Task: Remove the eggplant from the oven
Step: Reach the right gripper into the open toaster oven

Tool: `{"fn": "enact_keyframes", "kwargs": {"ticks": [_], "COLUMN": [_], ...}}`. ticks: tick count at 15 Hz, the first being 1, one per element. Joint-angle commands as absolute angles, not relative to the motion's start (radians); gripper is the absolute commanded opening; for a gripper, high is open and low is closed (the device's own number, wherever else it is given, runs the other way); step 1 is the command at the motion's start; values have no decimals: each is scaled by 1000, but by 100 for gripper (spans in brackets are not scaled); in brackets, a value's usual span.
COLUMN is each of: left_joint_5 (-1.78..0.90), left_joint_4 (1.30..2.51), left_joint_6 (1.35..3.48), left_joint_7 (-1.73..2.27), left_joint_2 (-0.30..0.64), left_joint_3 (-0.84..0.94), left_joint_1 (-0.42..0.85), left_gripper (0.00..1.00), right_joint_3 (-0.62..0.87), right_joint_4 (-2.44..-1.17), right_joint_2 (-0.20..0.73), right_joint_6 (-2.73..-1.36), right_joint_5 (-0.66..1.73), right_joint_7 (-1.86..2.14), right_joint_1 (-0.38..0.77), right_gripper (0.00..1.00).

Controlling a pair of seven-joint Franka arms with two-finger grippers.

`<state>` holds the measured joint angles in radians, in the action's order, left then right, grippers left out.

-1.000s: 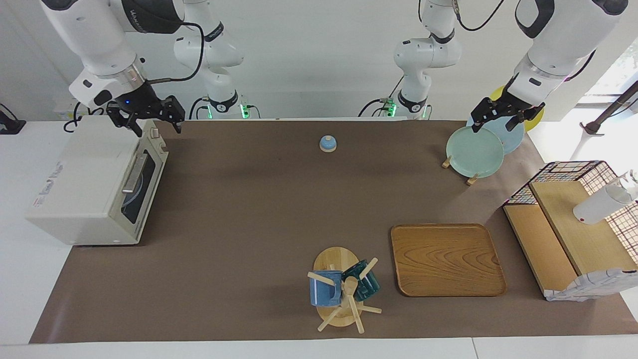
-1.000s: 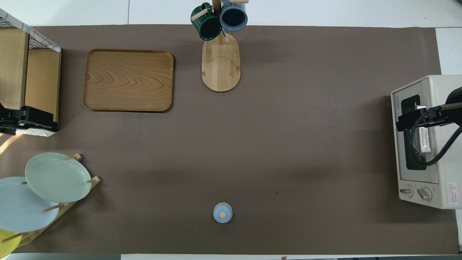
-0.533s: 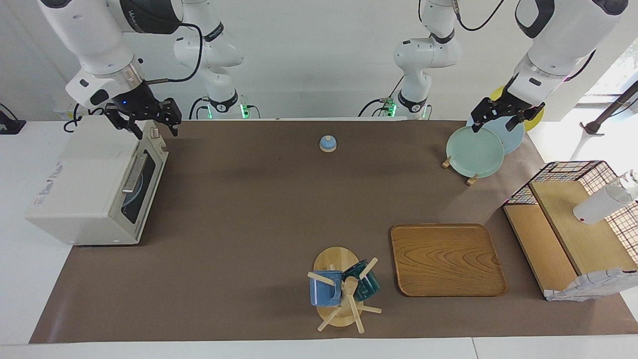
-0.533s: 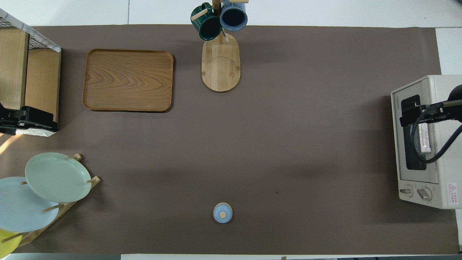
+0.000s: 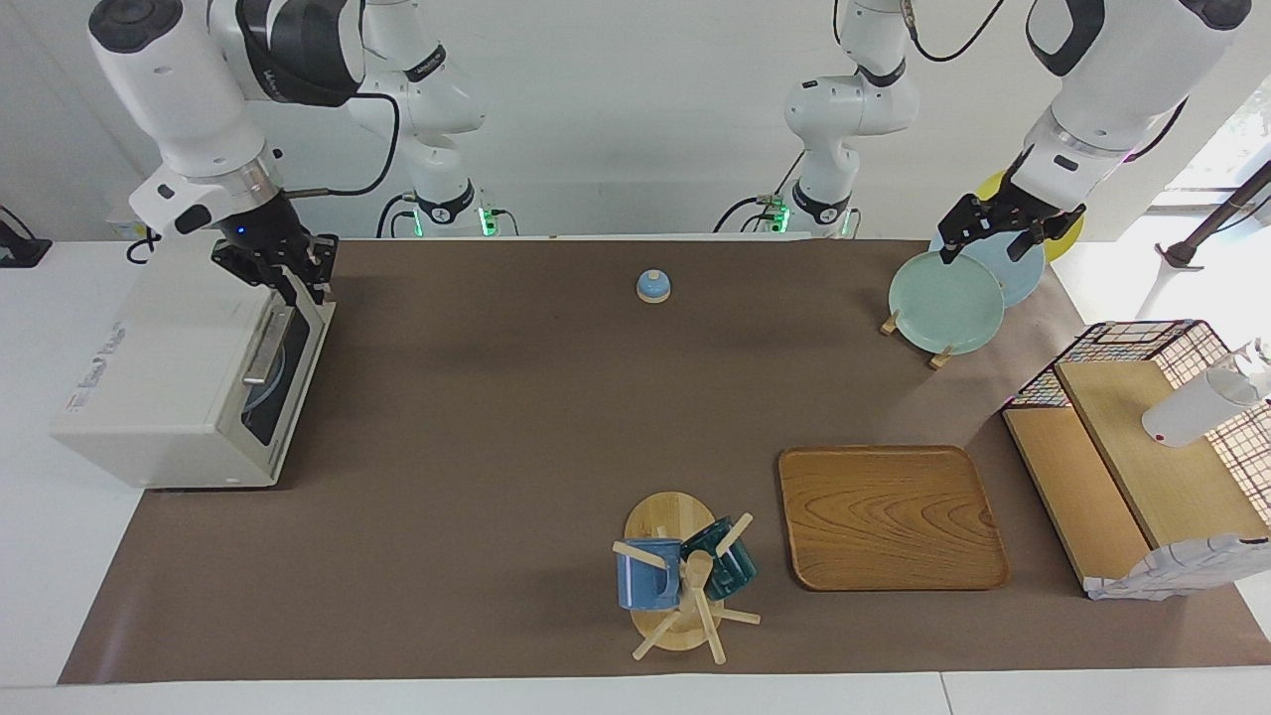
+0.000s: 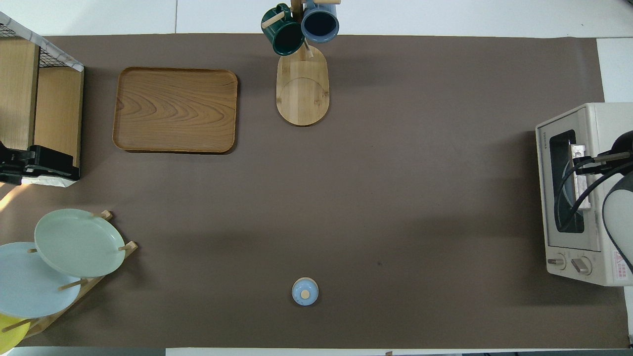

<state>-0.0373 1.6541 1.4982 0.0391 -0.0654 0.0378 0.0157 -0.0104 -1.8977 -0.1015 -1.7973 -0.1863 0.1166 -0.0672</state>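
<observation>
The off-white oven (image 5: 169,367) stands at the right arm's end of the table with its dark glass door shut; it also shows in the overhead view (image 6: 549,198). The eggplant is hidden; only something pale blue shows through the glass. My right gripper (image 5: 303,286) hangs nearly shut, fingers pointing down, at the top front edge of the oven, by the end of the metal bar handle (image 5: 266,348) nearer to the robots. In the overhead view it (image 6: 579,160) is over the handle (image 6: 583,195). My left gripper (image 5: 996,238) waits, open and empty, above the plate rack.
A small blue bell (image 5: 652,286) sits mid-table, near the robots. A plate rack (image 5: 943,303), a wooden tray (image 5: 889,516) and a lined wire basket (image 5: 1132,447) are toward the left arm's end. A mug tree (image 5: 680,576) stands farthest from the robots.
My right gripper has turned at the wrist and dropped from above the oven's top corner to the top front edge by the handle. The left arm has not moved.
</observation>
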Motion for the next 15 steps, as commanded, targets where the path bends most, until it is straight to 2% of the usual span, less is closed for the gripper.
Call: {"fn": "enact_keyframes", "kwargs": {"ticks": [1, 10, 15], "left_joint_5": [-23, -23, -23], "left_joint_4": [1661, 1661, 1663], "left_joint_6": [1503, 1503, 1499], "left_joint_7": [38, 38, 38], "left_joint_2": [-78, -78, -80], "left_joint_3": [44, 44, 44], "left_joint_1": [6, 6, 6], "left_gripper": [100, 100, 100], "right_joint_3": [-3, -3, -3], "right_joint_4": [-1977, -2037, -2046], "right_joint_2": [-123, -68, -64], "right_joint_6": [-1871, -1973, -1953], "right_joint_5": [-210, -305, -339], "right_joint_7": [130, 130, 132], "right_joint_1": [-112, -114, -130], "right_gripper": [0, 0, 0]}}
